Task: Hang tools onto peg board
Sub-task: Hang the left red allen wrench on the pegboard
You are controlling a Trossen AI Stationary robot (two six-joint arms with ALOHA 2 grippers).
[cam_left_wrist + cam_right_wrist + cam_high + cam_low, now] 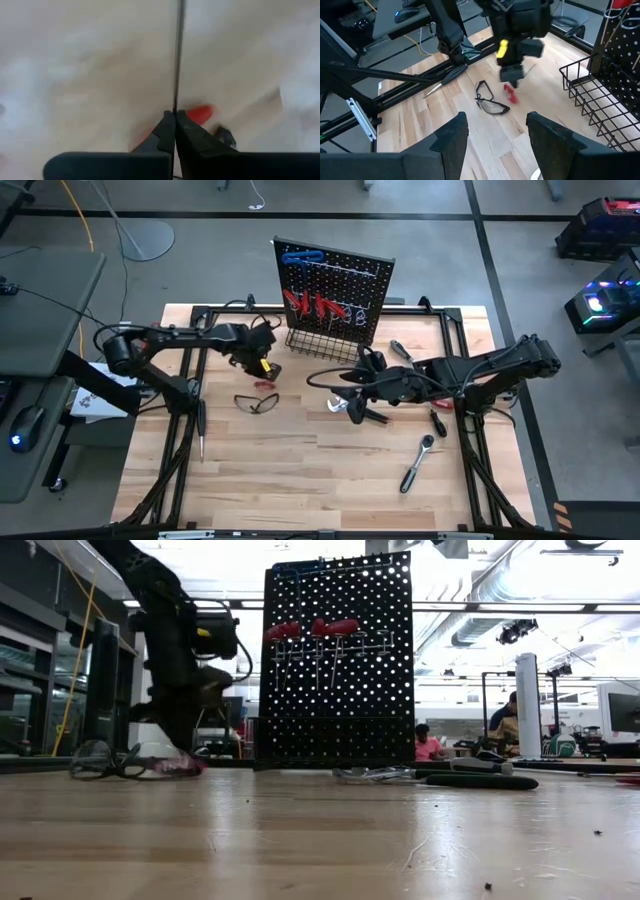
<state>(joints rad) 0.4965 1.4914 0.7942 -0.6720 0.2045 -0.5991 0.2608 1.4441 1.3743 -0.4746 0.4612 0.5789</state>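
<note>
The black peg board [335,280] stands at the table's far side, with a blue T-key [300,256] and red-handled screwdrivers [318,304] on its hooks and a wire basket [322,345] at its foot. My left gripper [262,368] points down left of the basket, shut on a red-handled screwdriver [266,380]. My right gripper [495,140] is open and empty over the silver pliers with black handles [355,410] at mid-table. A chrome ratchet [417,464] and black-handled screwdrivers [401,351] [437,421] lie flat on the table. My left gripper pinches the screwdriver's thin metal shaft [177,102] between its two fingertips, right beside the red handle [201,114]. The fingers come from above, pointing down. The handle [510,94] sits low by the table under the fingers; I cannot tell whether it is clear of the wood.
Safety glasses [257,402] lie on the table just near of my left gripper. Black frame rails [190,440] run along the table's left and right sides. People sit in the room beyond the table [428,745].
</note>
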